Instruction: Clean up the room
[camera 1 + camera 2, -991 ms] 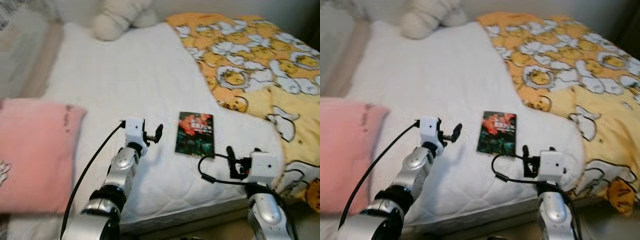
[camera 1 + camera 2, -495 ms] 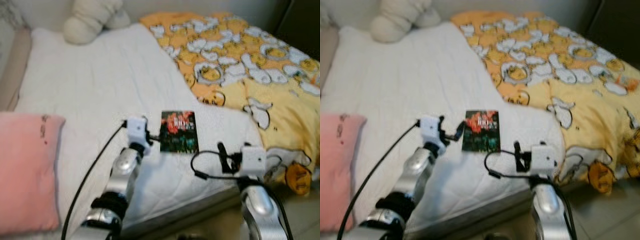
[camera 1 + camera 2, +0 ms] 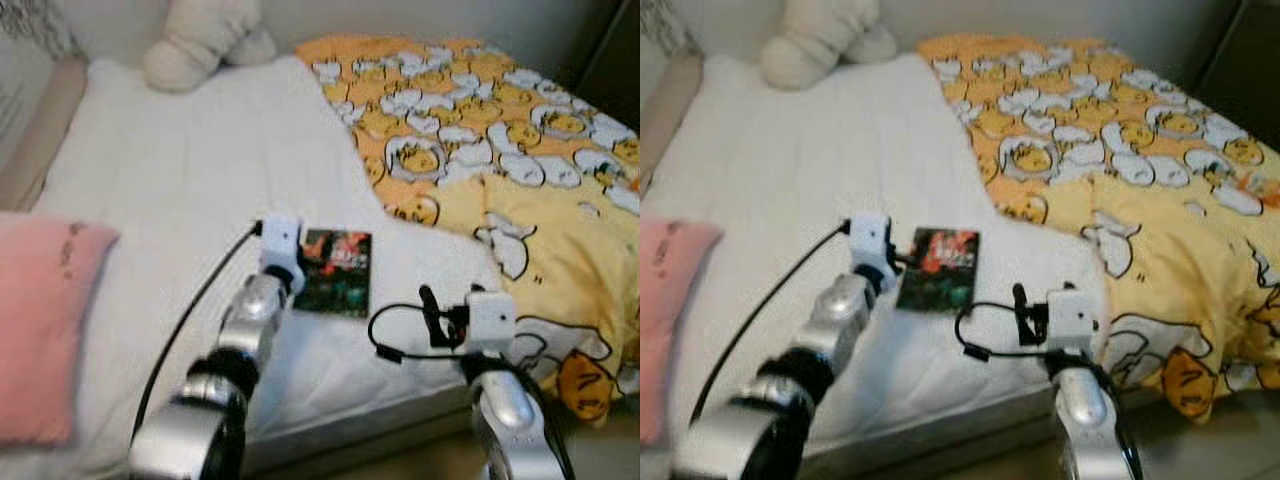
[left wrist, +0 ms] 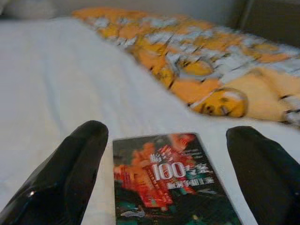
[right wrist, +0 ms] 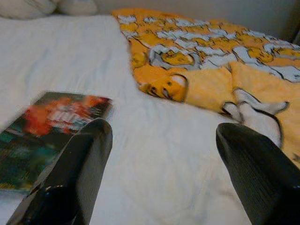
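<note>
Book (image 3: pixel 336 272) lain flat on white bed (image 3: pixel 180 190) near its front edge, left gripper (image 4: pixel 168 173) held at book's near end, fingers (image 4: pixel 70 173) spread wide, right gripper (image 5: pixel 159 178) beside book, fingers wide, nothing held.

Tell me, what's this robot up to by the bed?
It is tidying the room and going for a book that lies flat on the white bed. The left gripper is right at the book's near edge, its fingers open on either side of the cover, nothing grasped yet. The right gripper hovers open beside it, over the sheet. A yellow patterned blanket, a pink pillow and a plush toy lie around.
</note>
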Tool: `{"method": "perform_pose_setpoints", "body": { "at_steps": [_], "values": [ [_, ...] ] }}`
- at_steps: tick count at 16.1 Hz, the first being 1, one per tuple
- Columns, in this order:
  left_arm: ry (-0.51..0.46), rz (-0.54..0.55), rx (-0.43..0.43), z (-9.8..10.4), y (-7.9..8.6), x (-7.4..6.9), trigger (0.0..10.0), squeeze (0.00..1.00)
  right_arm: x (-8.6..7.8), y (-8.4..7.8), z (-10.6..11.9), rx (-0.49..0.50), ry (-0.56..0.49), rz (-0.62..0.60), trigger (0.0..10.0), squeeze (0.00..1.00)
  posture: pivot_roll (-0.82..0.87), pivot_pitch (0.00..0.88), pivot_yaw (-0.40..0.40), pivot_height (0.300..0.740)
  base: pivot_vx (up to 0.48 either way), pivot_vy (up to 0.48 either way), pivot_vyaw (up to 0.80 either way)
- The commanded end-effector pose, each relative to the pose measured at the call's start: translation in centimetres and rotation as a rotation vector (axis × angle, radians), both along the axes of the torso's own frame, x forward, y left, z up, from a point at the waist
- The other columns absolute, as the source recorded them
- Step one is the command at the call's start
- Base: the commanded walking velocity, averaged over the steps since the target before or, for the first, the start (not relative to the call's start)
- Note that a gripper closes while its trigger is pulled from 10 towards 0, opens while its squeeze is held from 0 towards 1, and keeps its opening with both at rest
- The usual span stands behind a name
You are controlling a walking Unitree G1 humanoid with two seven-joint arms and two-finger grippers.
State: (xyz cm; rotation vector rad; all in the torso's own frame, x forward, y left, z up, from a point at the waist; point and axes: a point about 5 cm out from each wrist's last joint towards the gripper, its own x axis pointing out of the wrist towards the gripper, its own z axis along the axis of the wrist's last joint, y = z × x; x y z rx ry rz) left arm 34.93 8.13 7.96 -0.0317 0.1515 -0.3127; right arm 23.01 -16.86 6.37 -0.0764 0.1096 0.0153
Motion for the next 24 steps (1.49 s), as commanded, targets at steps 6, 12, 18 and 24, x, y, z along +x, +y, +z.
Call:
{"method": "perform_pose_setpoints", "body": {
  "at_steps": [6,12,18,24],
  "values": [
    [0.141,0.146,0.145,-2.0,1.9,0.0,10.0,0.00,-5.7,0.1,0.3,-0.026,0.076,0.055,10.0,0.00,-0.21,0.084,-0.043,0.740,0.000,0.000,0.00],
    [0.233,0.157,0.026,-3.2,2.0,-0.8,10.0,0.00,-10.0,0.1,1.1,-0.032,0.165,0.066,10.0,0.00,-0.26,0.194,-0.074,0.740,0.000,0.000,0.00],
    [0.195,0.191,0.183,-2.3,3.0,0.1,10.0,0.00,-10.8,0.4,1.5,-0.034,0.189,0.080,10.0,0.00,-0.28,0.215,-0.071,0.740,0.000,0.000,0.00],
    [0.390,0.161,0.023,-4.8,2.5,-1.5,10.0,0.00,-11.3,0.5,1.0,-0.020,0.242,0.068,10.0,0.00,-0.28,0.214,-0.062,0.740,0.000,0.000,0.00]
  ]
}}
